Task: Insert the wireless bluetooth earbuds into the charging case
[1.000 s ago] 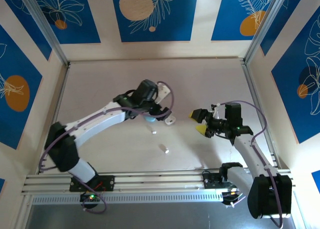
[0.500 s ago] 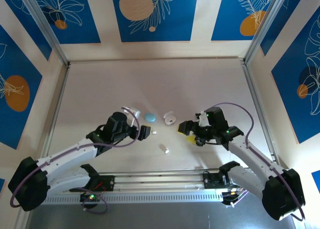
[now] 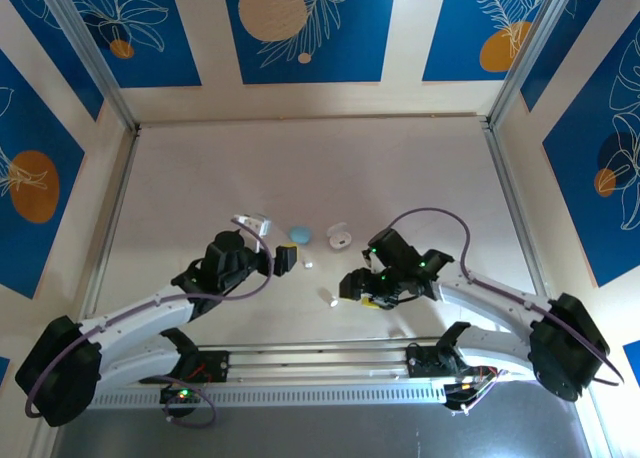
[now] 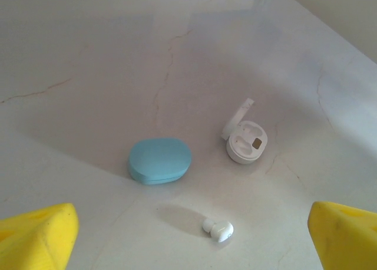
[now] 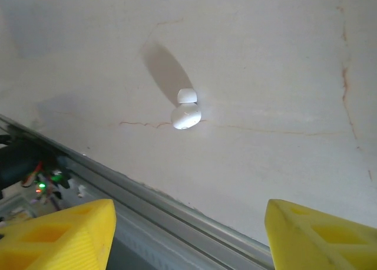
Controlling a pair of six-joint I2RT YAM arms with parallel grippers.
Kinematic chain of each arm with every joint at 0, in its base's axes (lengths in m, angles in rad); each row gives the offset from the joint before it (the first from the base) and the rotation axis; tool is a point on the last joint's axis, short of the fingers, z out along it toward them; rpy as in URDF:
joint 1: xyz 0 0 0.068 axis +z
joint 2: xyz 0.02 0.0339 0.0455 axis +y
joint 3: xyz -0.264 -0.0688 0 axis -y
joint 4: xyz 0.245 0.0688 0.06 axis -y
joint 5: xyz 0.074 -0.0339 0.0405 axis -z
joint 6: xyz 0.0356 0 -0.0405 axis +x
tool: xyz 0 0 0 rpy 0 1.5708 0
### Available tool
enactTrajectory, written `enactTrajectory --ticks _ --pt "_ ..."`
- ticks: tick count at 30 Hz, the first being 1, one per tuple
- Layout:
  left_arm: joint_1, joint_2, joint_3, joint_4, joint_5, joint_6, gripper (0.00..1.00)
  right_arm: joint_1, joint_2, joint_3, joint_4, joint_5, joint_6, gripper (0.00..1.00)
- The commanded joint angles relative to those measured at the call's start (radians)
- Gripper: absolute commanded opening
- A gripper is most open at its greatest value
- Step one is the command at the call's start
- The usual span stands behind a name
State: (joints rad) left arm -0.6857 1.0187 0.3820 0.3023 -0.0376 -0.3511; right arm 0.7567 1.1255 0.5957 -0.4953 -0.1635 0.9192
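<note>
Near edge: right gripper [image 3: 358,292], jaws apart and empty, above the tabletop. A white earbud [image 5: 186,112] lies just ahead on the table [image 3: 400,168]. Left gripper [image 4: 188,240]: jaws wide, empty, second white earbud [image 4: 218,229] before it. Beyond: closed blue case [image 4: 159,160] beside open white case [image 4: 246,143], then bare tabletop to the back wall.
</note>
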Motion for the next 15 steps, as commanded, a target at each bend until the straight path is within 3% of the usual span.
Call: enactTrajectory --ticks 1,9,12,15 --pt "0.031 0.0 -0.014 0.046 0.003 -0.037 1.0 0.042 0.034 0.068 -0.056 0.098 -0.045 0.64" --pt "0.16 0.019 -0.042 0.087 0.115 -0.135 1.0 0.058 0.194 0.273 -0.091 0.178 -0.177 0.54" --pt "0.189 0.026 -0.057 0.112 0.133 -0.156 1.0 0.041 0.241 0.312 -0.05 0.134 -0.147 0.51" --pt "0.204 0.045 -0.061 0.131 0.137 -0.161 1.0 0.023 0.259 0.303 0.028 0.109 -0.054 0.55"
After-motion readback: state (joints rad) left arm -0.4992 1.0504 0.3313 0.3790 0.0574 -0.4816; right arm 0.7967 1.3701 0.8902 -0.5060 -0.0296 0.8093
